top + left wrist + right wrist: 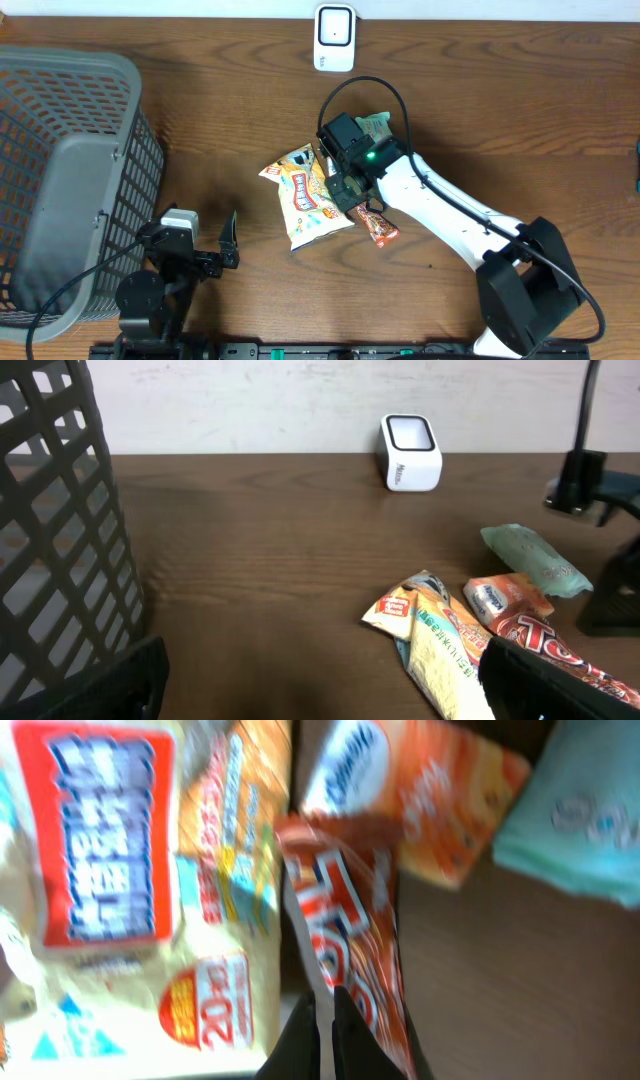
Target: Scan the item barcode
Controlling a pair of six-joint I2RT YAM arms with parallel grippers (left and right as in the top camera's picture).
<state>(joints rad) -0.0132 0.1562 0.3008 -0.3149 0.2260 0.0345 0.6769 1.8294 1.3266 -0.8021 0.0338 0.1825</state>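
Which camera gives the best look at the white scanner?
The left wrist view: the scanner stands unobstructed, showing its front face and top window. The overhead view shows it only from above, small, at the far edge. The right wrist view misses it entirely.

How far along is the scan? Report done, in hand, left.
Done: nothing looks scanned; the snacks lie on the table. In hand: right gripper shut, empty, hovering above the red snack bar. Left: lift it and show its barcode to the white scanner. The left gripper hangs open.
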